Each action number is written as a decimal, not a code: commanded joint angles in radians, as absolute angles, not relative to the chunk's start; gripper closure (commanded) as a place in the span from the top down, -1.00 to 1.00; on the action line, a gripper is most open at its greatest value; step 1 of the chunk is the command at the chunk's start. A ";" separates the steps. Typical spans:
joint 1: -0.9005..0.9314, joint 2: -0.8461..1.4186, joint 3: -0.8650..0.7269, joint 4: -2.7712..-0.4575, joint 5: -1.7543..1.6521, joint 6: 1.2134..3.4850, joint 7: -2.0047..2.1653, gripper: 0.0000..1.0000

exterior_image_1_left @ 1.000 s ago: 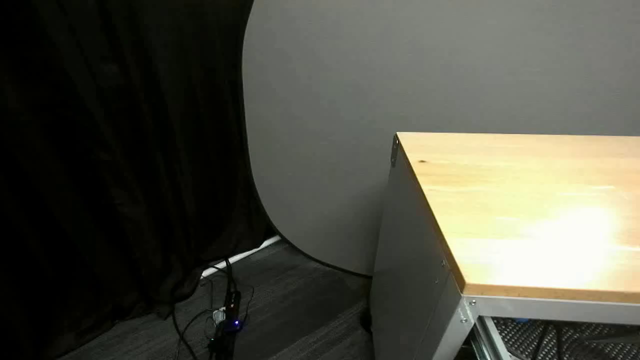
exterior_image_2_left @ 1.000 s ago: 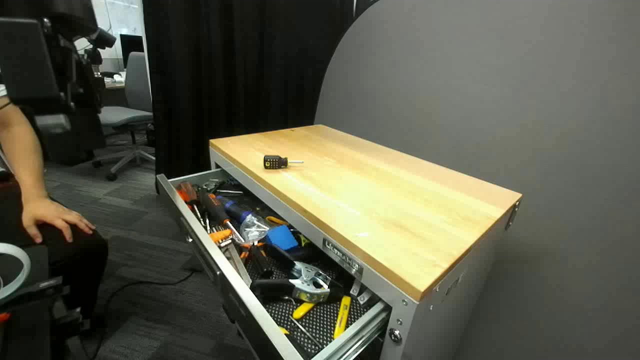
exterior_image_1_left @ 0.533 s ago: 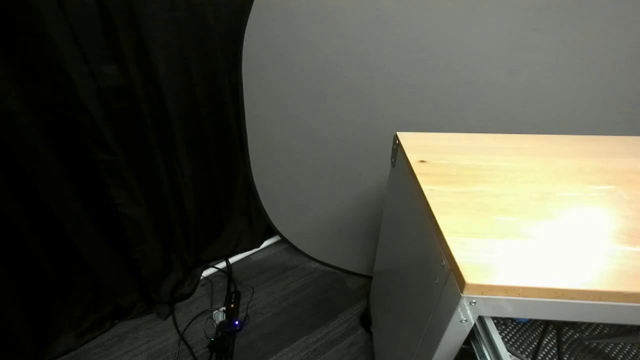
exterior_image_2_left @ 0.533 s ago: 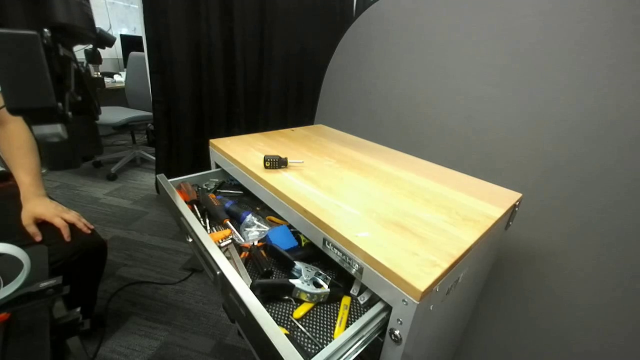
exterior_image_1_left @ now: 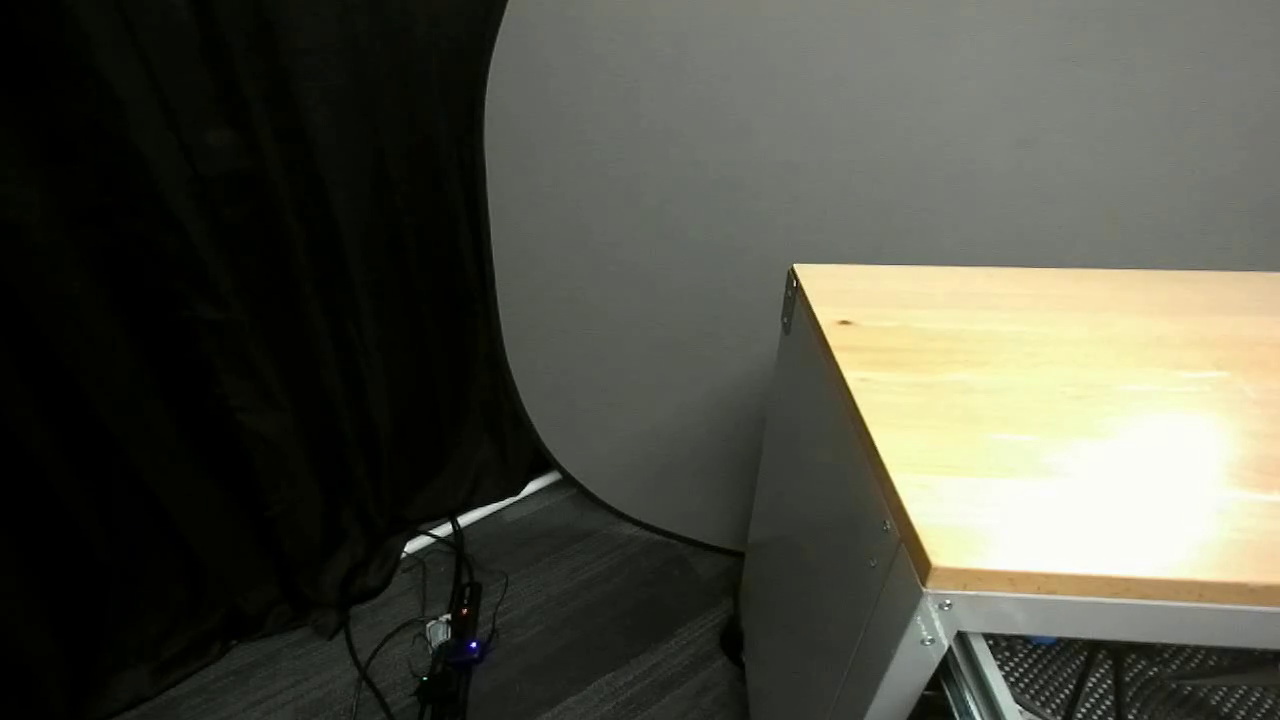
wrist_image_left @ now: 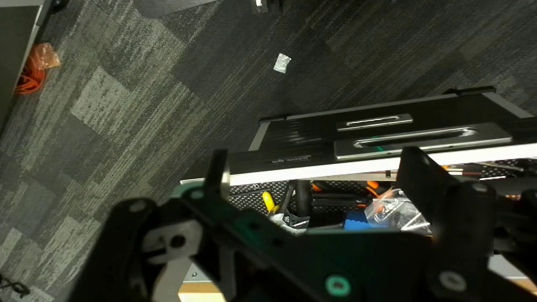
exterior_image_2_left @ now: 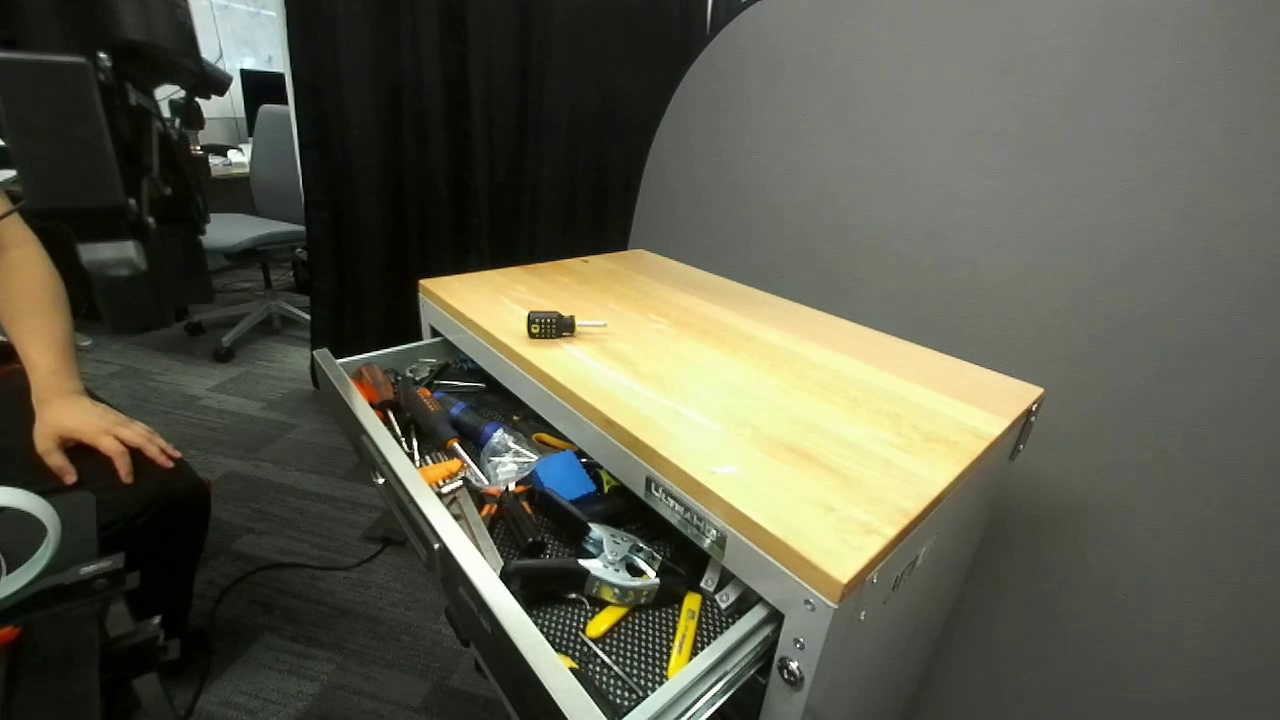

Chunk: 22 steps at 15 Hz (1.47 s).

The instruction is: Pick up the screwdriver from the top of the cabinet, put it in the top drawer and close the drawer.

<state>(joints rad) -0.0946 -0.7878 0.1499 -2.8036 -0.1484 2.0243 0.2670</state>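
One screwdriver (exterior_image_2_left: 556, 324), black in the handle with yellow marks, lies on the wooden top of the cabinet (exterior_image_2_left: 740, 400) in an exterior view, ten o'clock from the middle of that top. Its handle points to nine o'clock, its short shaft to three. At six o'clock from it, the top drawer (exterior_image_2_left: 503, 600) stands pulled out toward eight, loose tools (exterior_image_2_left: 432, 418) strewn inside. A blue block (exterior_image_2_left: 565, 475) sits near the drawer's middle; a spring clamp (exterior_image_2_left: 622, 562) lies at five o'clock from it, with a yellow handle (exterior_image_2_left: 685, 635) beyond, also at five. An orange-red handle (exterior_image_2_left: 373, 382) lies at ten from the block. Cabinet and open drawer appear in both exterior views.

In the wrist view the gripper (wrist_image_left: 315, 163) has its jaws wide apart, one finger at eight o'clock and the other at three. The drawer's pale front rim and some of the tools show in the gap; how far off they are I cannot tell. A pale scrap (wrist_image_left: 282, 63) lies on the carpet (wrist_image_left: 138, 126) at twelve.

A black curtain (exterior_image_1_left: 250, 300) hangs at nine in an exterior view, with a grey panel (exterior_image_1_left: 760, 150) at one. A person's bare forearm (exterior_image_2_left: 40, 310) shows at nine in an exterior view, below dark machinery (exterior_image_2_left: 65, 140).
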 commanded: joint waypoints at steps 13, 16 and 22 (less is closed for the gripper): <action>0.007 -0.043 0.387 -2.388 -0.312 2.544 0.862 1.00; 0.050 0.060 0.336 -2.297 -0.464 2.606 1.000 1.00; 0.072 0.246 0.301 -2.109 -0.644 2.618 1.169 1.00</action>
